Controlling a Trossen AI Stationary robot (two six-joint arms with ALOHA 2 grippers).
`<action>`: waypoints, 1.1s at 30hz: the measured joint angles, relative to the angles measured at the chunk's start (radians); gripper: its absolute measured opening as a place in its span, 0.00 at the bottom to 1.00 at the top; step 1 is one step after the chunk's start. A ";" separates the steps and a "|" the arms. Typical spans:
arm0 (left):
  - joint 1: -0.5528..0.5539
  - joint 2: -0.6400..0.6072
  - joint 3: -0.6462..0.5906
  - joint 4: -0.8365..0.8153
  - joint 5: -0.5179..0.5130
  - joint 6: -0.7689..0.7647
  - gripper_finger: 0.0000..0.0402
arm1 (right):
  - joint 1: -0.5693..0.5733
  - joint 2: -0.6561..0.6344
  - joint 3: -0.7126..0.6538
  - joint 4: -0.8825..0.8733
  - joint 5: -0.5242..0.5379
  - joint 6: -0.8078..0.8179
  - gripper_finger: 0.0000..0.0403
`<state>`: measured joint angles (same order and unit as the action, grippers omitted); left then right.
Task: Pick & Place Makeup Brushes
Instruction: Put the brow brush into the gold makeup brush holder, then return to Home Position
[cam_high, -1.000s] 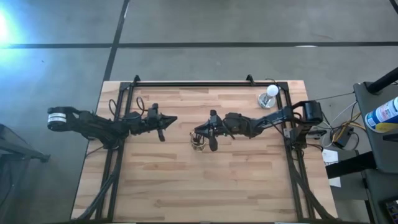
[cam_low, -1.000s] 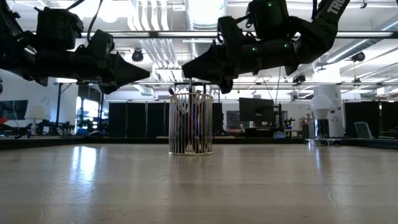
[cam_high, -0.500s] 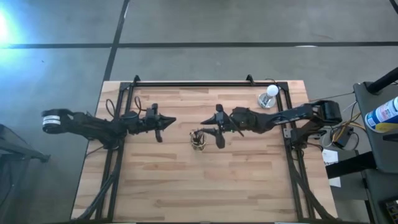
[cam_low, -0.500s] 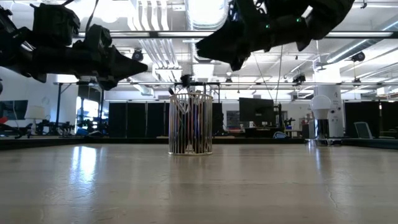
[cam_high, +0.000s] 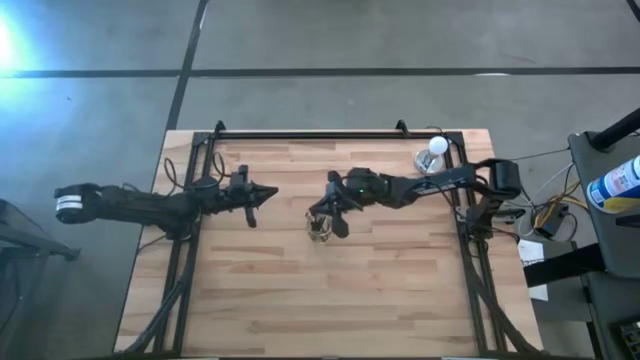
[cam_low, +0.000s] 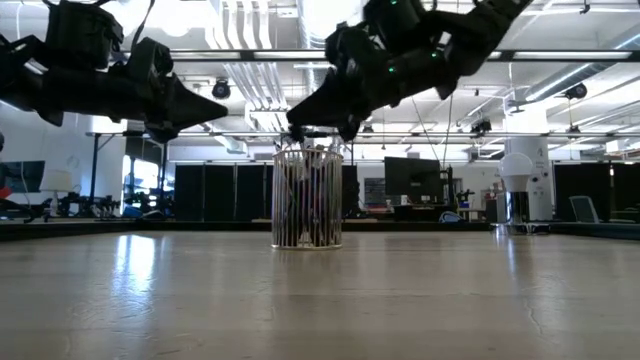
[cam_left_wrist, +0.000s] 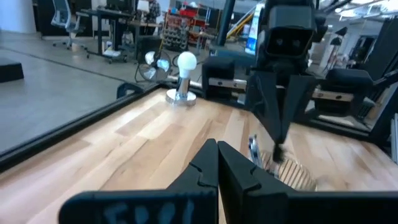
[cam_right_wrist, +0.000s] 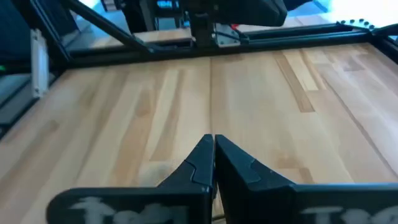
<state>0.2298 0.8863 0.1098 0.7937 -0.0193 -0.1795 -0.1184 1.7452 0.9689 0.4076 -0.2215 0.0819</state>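
From table height, bare wooden table (cam_low: 320, 300) fills the foreground, and past it stands a round wire holder (cam_low: 307, 198) near the middle of the table. The makeup brushes (cam_low: 300, 195) stand upright inside it as thin dark sticks behind the wires; how many there are is hard to say from here. Just above the holder's rim hangs the right gripper (cam_low: 296, 117), its fingers pressed together with nothing between them, which its own wrist camera confirms: the two dark fingers (cam_right_wrist: 200, 163) meet at their tips over bare wood. From above, that gripper (cam_high: 318, 207) sits right at the holder (cam_high: 319, 226). The left gripper (cam_high: 272, 190) waits well apart on the left arm's side, fingers also pressed together and empty. At the far right corner stands a white round-topped object (cam_high: 432, 155).

The brushes look light and stiff, with slim, smooth handles that could roll or slip between the fingers; the bristle ends are soft and easily bent. The best hold is probably across the bare handle, around its upper half, lifting straight up so that neighbouring brushes and the light holder are not dragged along.
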 joint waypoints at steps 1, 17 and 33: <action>0.000 -0.010 0.000 -0.017 0.000 0.000 0.00 | -0.001 0.012 0.014 -0.010 0.000 -0.005 0.02; 0.002 -0.113 0.000 -0.113 0.001 0.028 0.00 | -0.024 -0.090 -0.031 -0.011 -0.013 -0.137 0.02; 0.006 -0.318 -0.100 -0.192 0.054 0.021 0.00 | -0.060 -0.412 -0.463 0.240 -0.067 -0.165 0.02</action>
<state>0.2356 0.5682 0.0098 0.6017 0.0342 -0.1589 -0.1783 1.3332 0.5061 0.6478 -0.2884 -0.0833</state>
